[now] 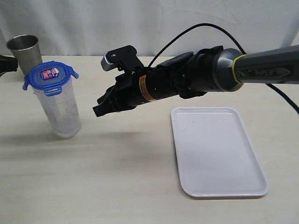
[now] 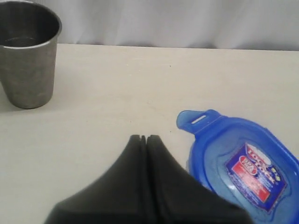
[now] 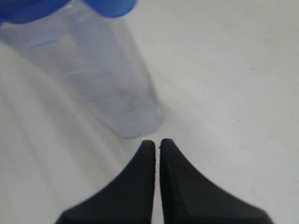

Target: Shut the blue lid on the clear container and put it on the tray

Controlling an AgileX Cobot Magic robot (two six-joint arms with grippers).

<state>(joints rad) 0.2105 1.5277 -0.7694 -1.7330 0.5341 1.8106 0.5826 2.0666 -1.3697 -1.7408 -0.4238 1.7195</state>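
1. The blue lid [image 1: 50, 74] is seen resting on the mouth of the clear container [image 1: 60, 112], which stands on the table [image 1: 117, 186] at the left of the exterior view, just in front of a steel cup [image 1: 24, 51] and well apart from the tray [image 1: 217, 154]
2. The lid's flaps are splayed outwards, so it is judged to be laid on but not latched
3. The right gripper [image 3: 156, 142] is clenched, with nothing held between its jaws; it is reached across the middle and pointed at the container's side, near but not touching
4. The left gripper [image 2: 144, 137] is likewise pressed shut on nothing and is placed close beside the lid's rim
5. The closing step is judged to be in hand – nothing is seen on the tray
6. Next, the flaps need to be pushed down while the container is steadied – a tall, narrow body is easily tipped by a sideways push
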